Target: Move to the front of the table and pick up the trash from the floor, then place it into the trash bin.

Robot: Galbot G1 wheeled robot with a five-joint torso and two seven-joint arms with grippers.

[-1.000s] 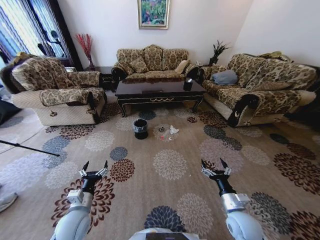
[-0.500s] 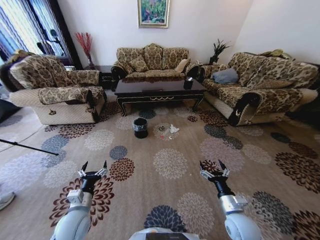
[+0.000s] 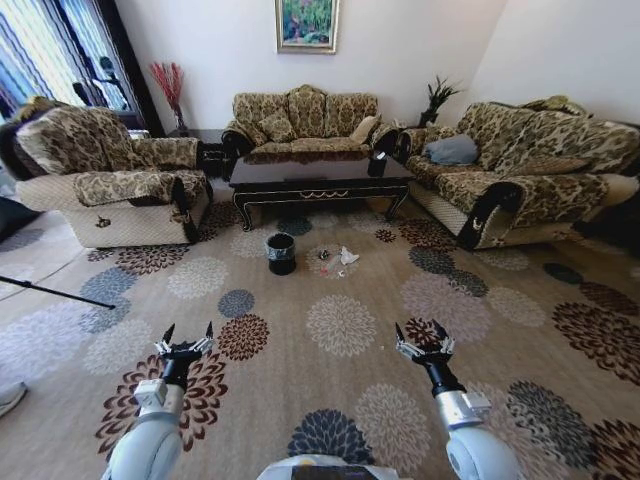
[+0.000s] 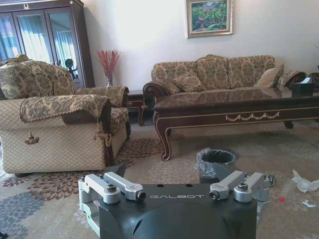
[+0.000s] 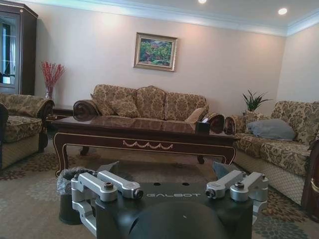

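Observation:
The dark glossy table (image 3: 318, 182) stands across the room, before the middle sofa. In front of it, on the patterned floor (image 3: 340, 326), sits the black trash bin (image 3: 281, 253) with its clear liner. Right of the bin lies the trash: a white tissue (image 3: 347, 258) and small pieces (image 3: 324, 258). My left gripper (image 3: 188, 340) and right gripper (image 3: 424, 342) hang open and empty over the carpet, well short of the trash. In the left wrist view I see the bin (image 4: 214, 160), the tissue (image 4: 304, 182) and a red cap (image 4: 281, 198). The right wrist view shows the bin (image 5: 70, 191) and the table (image 5: 144, 130).
An armchair (image 3: 110, 190) flanks the table on the left, a long sofa (image 3: 520, 170) on the right and another sofa (image 3: 305, 125) behind. A black tissue box (image 3: 376, 168) sits on the table. A thin dark rod (image 3: 55, 292) lies at far left. Open carpet stretches from me to the bin.
The whole picture has shifted slightly, so the camera has moved. My right gripper sits a little further left in the view. The trash and bin lie as before.

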